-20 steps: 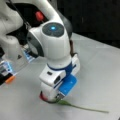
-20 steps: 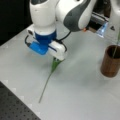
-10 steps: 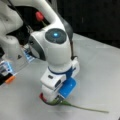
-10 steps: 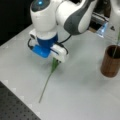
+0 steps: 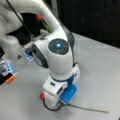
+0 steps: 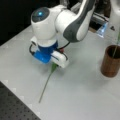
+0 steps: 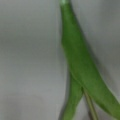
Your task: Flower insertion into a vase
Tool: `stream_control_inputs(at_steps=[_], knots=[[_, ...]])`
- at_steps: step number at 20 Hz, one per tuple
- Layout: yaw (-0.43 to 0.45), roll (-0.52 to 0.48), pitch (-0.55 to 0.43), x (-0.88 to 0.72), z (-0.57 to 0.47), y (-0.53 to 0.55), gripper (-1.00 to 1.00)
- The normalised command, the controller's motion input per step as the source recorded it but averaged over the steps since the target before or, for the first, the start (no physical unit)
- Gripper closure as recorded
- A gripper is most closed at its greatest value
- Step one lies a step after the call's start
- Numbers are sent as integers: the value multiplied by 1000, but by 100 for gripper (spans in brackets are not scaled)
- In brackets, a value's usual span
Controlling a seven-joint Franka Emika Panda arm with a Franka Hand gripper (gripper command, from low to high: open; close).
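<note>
the gripper (image 6: 55, 65) is on its way down, still a little above the pale grey surface (image 6: 82, 95), at the leafy end of a flower lying flat on it. in a front view the flower's thin green stem (image 6: 45, 86) runs from under the gripper toward the view's bottom left, ending well short of the dark perforated strip (image 6: 15, 110) at the surface's edge. in a front view the same stem (image 5: 87, 108) comes out from beneath the blue part of the gripper (image 5: 63, 101) and stretches toward the view's right along the surface (image 5: 100, 72). a small red piece (image 5: 41, 96) shows just beside the gripper's base on the view's left; i cannot tell what it is.

i cannot tell whether the gripper has clenched on the flower or sits released above it: its fingertips are hidden behind the white and blue body in both front views.

the wrist view is filled by a long green leaf (image 7: 82, 67) slanting from the top centre down to the bottom right, with a second narrower leaf (image 7: 72, 100) and a thin stem (image 7: 90, 107) branching off near the bottom, all against the grey surface (image 7: 27, 62).

the vase (image 6: 111, 62), a copper-brown upright cylinder with a dark inside, stands on the surface at a front view's right, well apart from the gripper. a thin green stem (image 6: 116, 45) already rises out of its mouth.
</note>
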Motion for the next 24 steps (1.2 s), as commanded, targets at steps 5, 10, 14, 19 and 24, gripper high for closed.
stream_control_inputs(at_steps=[5,10,14,19,24], knots=[[24,-178,7,296,-252,-9,-100],[32,-199,83,231,-118,24,-100],[15,-224,77,233,-84,60,100],[26,-212,37,261,-107,88,100],[54,-190,74,232,-107,147,100]])
